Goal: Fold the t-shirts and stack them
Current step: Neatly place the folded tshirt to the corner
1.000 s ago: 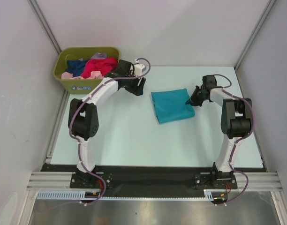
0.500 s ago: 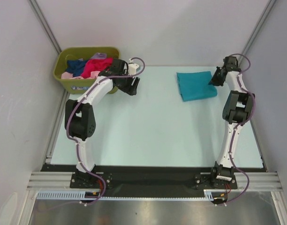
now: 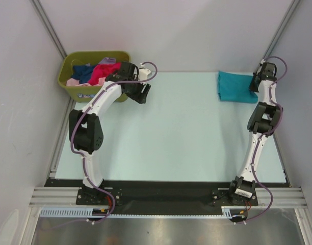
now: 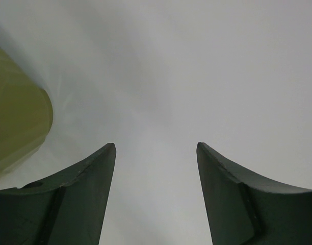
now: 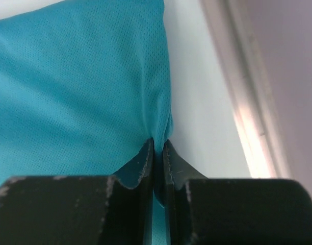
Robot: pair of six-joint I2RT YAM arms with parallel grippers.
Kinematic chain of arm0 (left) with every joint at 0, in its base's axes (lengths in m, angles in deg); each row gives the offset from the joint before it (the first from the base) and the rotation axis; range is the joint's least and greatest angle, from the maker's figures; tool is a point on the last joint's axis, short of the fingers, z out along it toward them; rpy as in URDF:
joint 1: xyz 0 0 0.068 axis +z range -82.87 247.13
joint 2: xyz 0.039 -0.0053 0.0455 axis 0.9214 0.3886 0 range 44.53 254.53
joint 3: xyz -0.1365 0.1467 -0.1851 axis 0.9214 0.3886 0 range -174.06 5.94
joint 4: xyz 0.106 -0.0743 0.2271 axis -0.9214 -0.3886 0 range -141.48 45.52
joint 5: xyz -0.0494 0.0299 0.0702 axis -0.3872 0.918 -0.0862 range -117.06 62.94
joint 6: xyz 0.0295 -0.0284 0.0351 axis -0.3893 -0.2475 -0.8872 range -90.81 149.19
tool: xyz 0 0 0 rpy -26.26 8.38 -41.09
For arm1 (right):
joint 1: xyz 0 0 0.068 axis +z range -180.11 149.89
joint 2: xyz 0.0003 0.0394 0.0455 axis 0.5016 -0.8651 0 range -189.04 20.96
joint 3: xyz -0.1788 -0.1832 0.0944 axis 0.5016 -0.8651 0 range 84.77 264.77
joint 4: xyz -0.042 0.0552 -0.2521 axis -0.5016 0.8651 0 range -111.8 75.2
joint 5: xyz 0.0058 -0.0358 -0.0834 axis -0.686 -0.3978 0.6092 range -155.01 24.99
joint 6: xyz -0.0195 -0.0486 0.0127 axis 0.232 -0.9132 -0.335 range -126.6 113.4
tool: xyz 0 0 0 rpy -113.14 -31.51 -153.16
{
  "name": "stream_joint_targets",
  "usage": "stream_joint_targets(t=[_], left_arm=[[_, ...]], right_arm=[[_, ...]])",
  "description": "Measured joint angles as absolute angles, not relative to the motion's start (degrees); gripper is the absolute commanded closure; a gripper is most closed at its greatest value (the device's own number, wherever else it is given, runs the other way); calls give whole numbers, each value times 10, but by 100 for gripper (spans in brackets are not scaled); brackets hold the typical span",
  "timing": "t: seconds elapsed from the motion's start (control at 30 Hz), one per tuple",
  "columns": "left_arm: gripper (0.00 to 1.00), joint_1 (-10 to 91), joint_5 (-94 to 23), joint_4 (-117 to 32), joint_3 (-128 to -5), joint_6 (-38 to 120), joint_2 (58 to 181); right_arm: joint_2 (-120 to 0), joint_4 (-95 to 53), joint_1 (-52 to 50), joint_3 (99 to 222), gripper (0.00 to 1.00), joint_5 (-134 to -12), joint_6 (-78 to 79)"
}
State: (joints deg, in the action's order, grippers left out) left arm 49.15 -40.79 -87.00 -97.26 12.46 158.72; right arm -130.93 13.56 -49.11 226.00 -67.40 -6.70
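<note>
Folded teal tee (image 3: 234, 87) lies flat at the far 1 o'clock corner of the surface (image 3: 171, 132). Its right edge is pinched by the R fingers (image 3: 256, 83), and the rest of the cloth spreads to their 9 o'clock. Wrist view: R fingers nearly closed, w/ only a thin fold of teal between the tips. L fingers (image 3: 141, 94) are spread wide and hold nothing, at 4 o'clock of the bin (image 3: 95, 54), apart from the other tees (image 3: 100, 72) heaped inside.

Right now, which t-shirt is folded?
The teal-blue t-shirt, flat at the table's far right corner, its edge pinched in the right claw. The magenta-red, navy and pale pink ones lie crumpled in the olive bin.
</note>
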Motion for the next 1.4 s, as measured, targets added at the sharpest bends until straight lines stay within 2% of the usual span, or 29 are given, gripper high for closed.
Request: stream_joint_targets(t=[0.33, 0.37, 0.43, 0.47, 0.53, 0.57, 0.7, 0.83, 0.93, 0.97, 1.03, 1.07, 1.13, 1.17, 1.4], left_arm=[[29, 492, -385, -884, -977, 115, 1587], [29, 492, -383, -884, -977, 115, 1587], [29, 492, -379, -885, -977, 111, 1587], [29, 492, -378, -885, -977, 111, 1587], [29, 492, -377, -886, -977, 111, 1587], [29, 492, -377, -886, -977, 111, 1587], [28, 492, -377, -889, -983, 111, 1587], [28, 492, -378, -890, -989, 108, 1587], [28, 492, -378, -892, -989, 106, 1587], [28, 492, -378, -892, -989, 106, 1587], [28, 492, -378, -892, -989, 106, 1587], [28, 492, -378, -892, -989, 106, 1587], [28, 494, -380, -892, -989, 106, 1587], [28, 495, -380, -893, -989, 106, 1587], [28, 508, -382, -892, -988, 106, 1586]], right_arm=[[-1327, 52, -497, 2272, 100, -649, -118], [-1332, 42, -497, 2274, 97, -646, -120], [-1337, 33, -497, 2274, 60, -640, -121], [-1339, 31, -497, 2274, 33, -635, -120], [-1340, 28, -497, 2274, 9, -609, -121], [-1340, 26, -496, 2272, 1, -593, -122], [-1312, -3, -488, 2232, 0, -520, -129], [-1257, -36, -462, 2178, 3, -448, -131], [-1220, -63, -429, 2162, 14, -464, -128], [-1214, -71, -417, 2165, 30, -477, -124], [-1215, -76, -394, 2189, 52, -511, -111], [-1221, -76, -382, 2207, 70, -533, -91], [-1235, -90, -367, 2229, 87, -585, -49], [-1241, -103, -362, 2231, 100, -612, -18], [-1306, -205, -387, 2220, 100, -706, 190]])
